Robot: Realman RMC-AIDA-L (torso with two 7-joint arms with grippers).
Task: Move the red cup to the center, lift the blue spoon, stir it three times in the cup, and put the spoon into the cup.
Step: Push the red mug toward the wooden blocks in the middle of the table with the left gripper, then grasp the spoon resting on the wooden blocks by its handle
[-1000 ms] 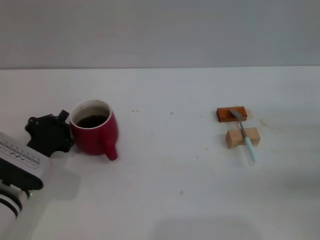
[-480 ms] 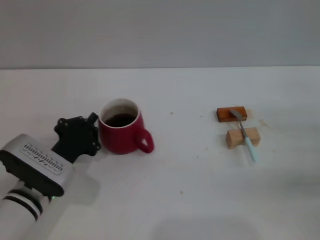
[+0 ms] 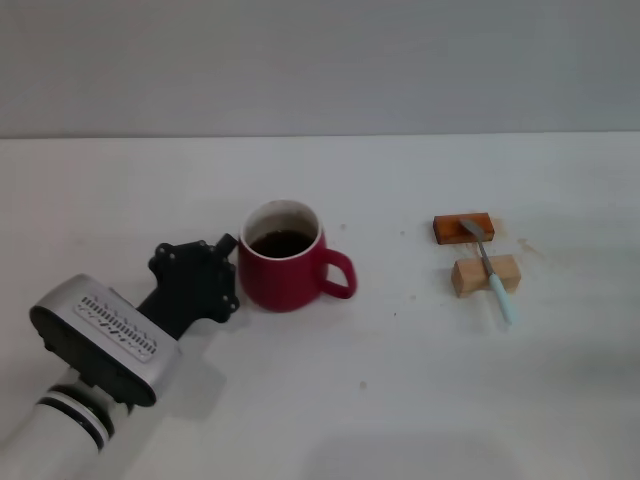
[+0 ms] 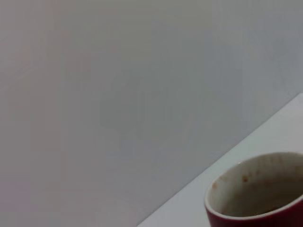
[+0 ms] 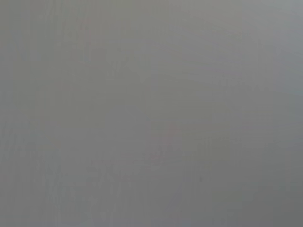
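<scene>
far left in the head view: white and silver left arm (image 3: 95, 345), slanting in from the near left corner over the white table (image 3: 300, 400). at its end, left gripper (image 3: 215, 277), black, low at the table and hard against the left side of the cup (image 3: 285, 272). apart or together: together; shows no grasp around the cup, only a press against its outer wall.

next to the right: cup upright on the table, a little left of the middle, dark red outside, white inside, with dark liquid (image 3: 280, 242) in it. handle (image 3: 342, 275) pointing right, away from the gripper. in the left wrist view: only the cup's rim and stained white inner wall (image 4: 258, 198) close by, with table edge and grey wall beyond.

further right, well apart from the cup: two small blocks, one behind the other. orange-brown block (image 3: 462, 228) farther back, pale wooden block (image 3: 485, 274) just in front of it. spoon (image 3: 488, 265) lying across both: grey bowl on the orange-brown block, neck over the wooden block, light-blue handle sticking out toward the near side and sloping down to the table.

behind all this: plain grey wall (image 3: 320, 60).

right gripper: out of sight in every view; right wrist view shows flat grey only.
</scene>
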